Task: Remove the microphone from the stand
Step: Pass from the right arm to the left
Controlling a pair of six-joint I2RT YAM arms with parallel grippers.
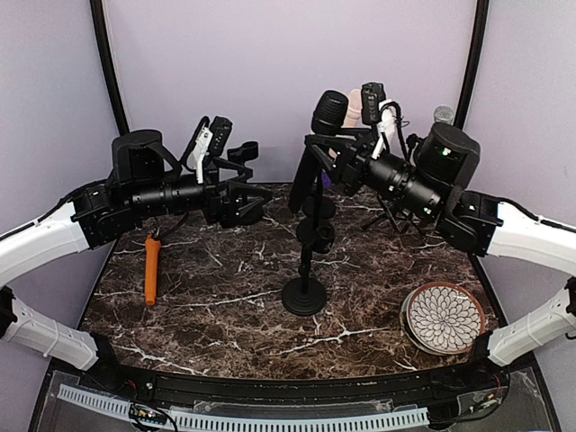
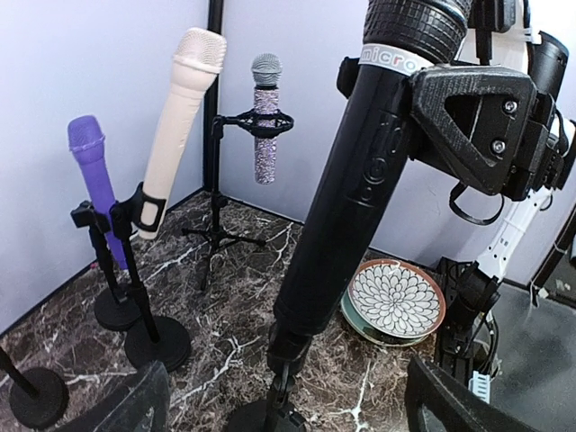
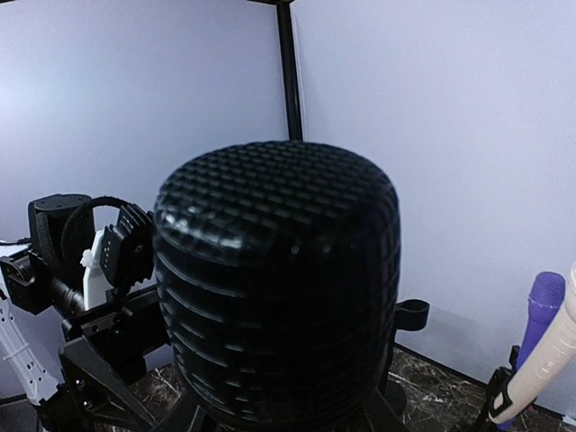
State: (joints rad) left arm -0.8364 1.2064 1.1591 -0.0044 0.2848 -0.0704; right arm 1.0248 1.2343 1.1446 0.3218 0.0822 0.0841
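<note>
The right gripper's (image 1: 331, 144) 2 fingers clamp the black microphone (image 2: 351, 189) just below its head, its tail hanging free, just ahead of the left gripper's (image 2: 279, 409) wide-spread fingers.

The big microphone (image 2: 360, 171) is all black, with a waffle-grid pattern on the head and a white band with grey lettering under it. Its stand (image 1: 304, 292) is black too. The other mics: a purple mic (image 2: 93, 171), a cream mic (image 2: 180, 126) and a glittery silver mic (image 2: 265, 117) with a grey mesh top. The table (image 1: 225, 297) is dark brown marble with white veins. The plate (image 1: 443, 317) has a black-and-white petal pattern and a reddish-brown rim. The tool (image 1: 151, 268) is orange and the walls (image 1: 270, 63) are pale lavender.
</note>
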